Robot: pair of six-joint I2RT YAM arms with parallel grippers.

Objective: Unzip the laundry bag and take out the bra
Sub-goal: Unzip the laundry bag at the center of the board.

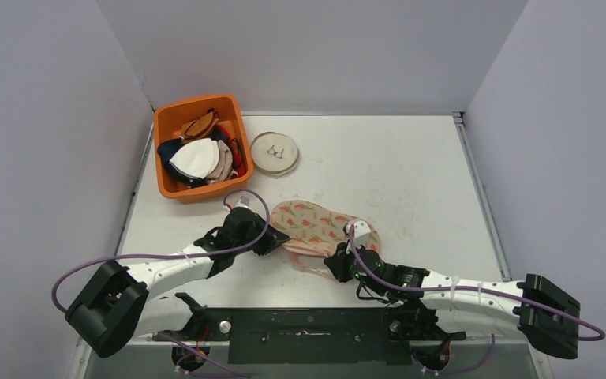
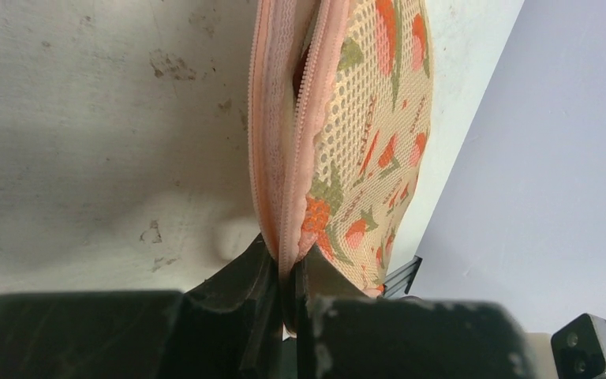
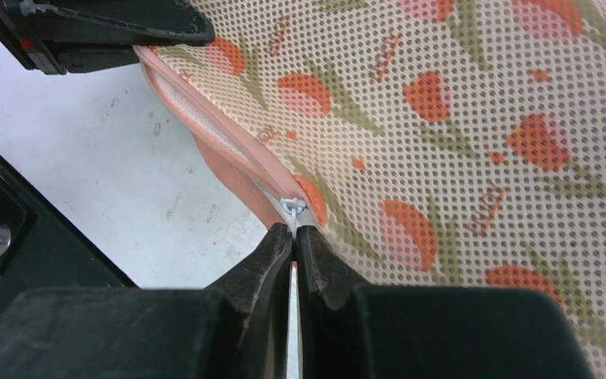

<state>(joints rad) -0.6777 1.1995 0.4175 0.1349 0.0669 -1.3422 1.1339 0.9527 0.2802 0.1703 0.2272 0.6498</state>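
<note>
The laundry bag (image 1: 319, 226) is a round mesh pouch with orange tulip print and a pink zipper, lying mid-table. My left gripper (image 1: 278, 241) is shut on the bag's left edge by the zipper tape (image 2: 292, 237); there the zipper gapes a little, showing a dark slit (image 2: 303, 71). My right gripper (image 1: 336, 264) is shut on the small white zipper pull (image 3: 293, 207) at the bag's near edge. The left gripper also shows in the right wrist view (image 3: 95, 31). The bra inside the bag is hidden.
An orange bin (image 1: 166, 185) full of bras and clothes stands at the back left. A round beige cloth pouch lies beside it. The table's near edge has a black rail (image 1: 300, 324).
</note>
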